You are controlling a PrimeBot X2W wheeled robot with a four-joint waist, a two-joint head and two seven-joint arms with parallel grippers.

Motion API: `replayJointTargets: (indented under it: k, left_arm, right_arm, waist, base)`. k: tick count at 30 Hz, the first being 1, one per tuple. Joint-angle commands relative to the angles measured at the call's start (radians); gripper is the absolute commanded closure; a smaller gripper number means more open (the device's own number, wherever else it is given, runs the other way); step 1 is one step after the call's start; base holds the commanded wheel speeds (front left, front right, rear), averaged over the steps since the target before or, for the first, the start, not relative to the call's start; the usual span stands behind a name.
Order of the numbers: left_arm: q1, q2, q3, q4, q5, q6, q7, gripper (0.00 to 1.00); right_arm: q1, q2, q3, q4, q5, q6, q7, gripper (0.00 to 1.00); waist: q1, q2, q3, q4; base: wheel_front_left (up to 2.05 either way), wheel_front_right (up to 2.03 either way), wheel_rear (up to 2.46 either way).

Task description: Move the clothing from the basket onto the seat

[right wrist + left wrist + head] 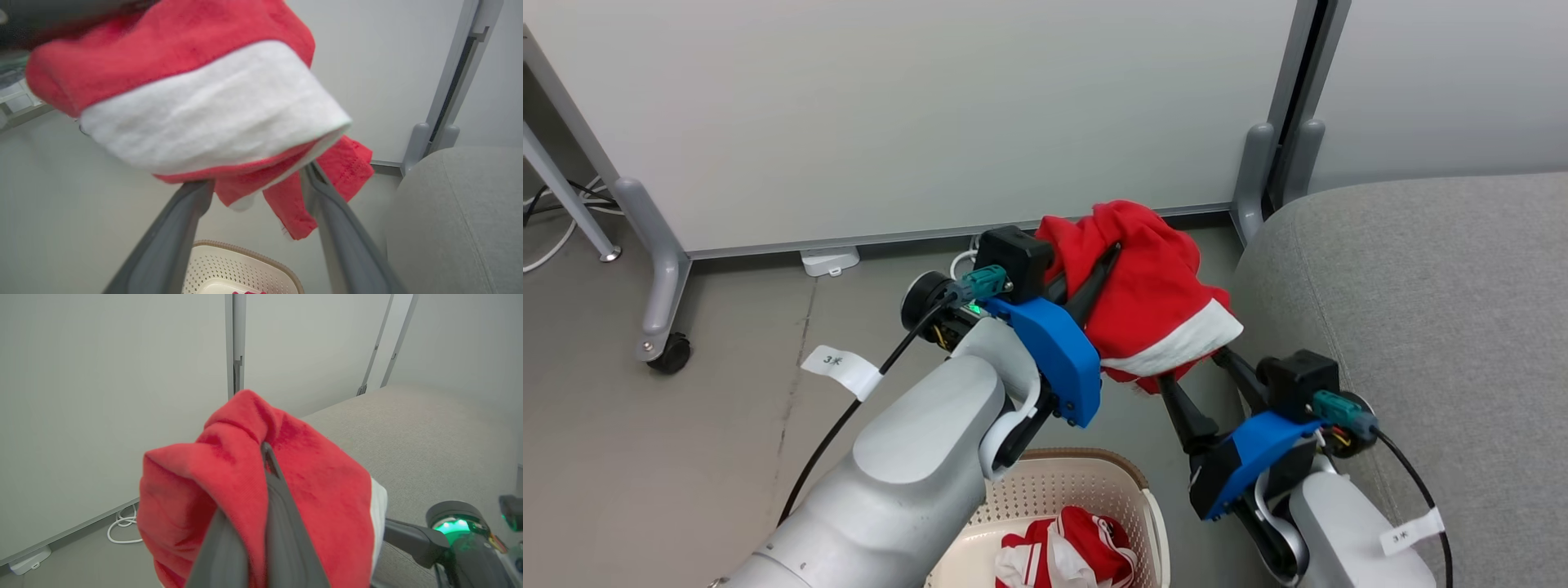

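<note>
**Red garment (1152, 302) up, clear of basket (1094, 459)**

Pinched tight in left gripper (1112, 251), aloft beside grey sofa (1421, 286). Right gripper (1191, 367): spread wide under white hem, gripping nothing. More red clothing (1066, 547) down in basket.

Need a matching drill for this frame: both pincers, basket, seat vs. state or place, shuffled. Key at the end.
1. left pincer
2. right pincer
3. basket
4. seat

A. open, just below the lifted clothing
B. grey, on the robot's right
C. shut on the lifted clothing
D. on the floor, a red-and-white garment inside

Pairs: 1-C, 2-A, 3-D, 4-B
</note>
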Motion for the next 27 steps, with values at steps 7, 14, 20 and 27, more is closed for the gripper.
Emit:
replayJointTargets:
  k: [7, 14, 20, 27]
  left_arm:
    - [-0.019, 0.000, -0.036, -0.023, -0.032, 0.009, 0.002, 1.00]
    - [-0.023, 0.000, -0.062, -0.031, -0.057, 0.014, -0.002, 1.00]
    - [-0.017, 0.000, -0.080, -0.039, -0.082, 0.011, -0.001, 1.00]
    - [-0.023, 0.000, -0.096, -0.032, -0.098, 0.018, -0.007, 1.00]
  right_arm:
    - [-0.135, -0.003, 0.082, 0.118, 0.046, 0.000, -0.052, 0.00]
    - [-0.215, -0.003, 0.143, 0.225, 0.105, 0.000, -0.078, 0.00]
    - [-0.258, -0.003, 0.174, 0.293, 0.146, 0.000, -0.097, 0.00]
    - [-0.285, -0.003, 0.234, 0.320, 0.194, 0.000, -0.107, 1.00]
  waist:
    - [0.0000, -0.0001, 0.001, 0.009]
    - [0.0000, -0.0001, -0.001, 0.012]
    - [0.0000, -0.0001, -0.007, 0.016]
    - [0.0000, -0.0001, -0.009, 0.018]
  base:
    - [0.00, 0.00, 0.00]
    - [0.00, 0.00, 0.00]
    - [0.00, 0.00, 0.00]
    - [0.00, 0.00, 0.00]
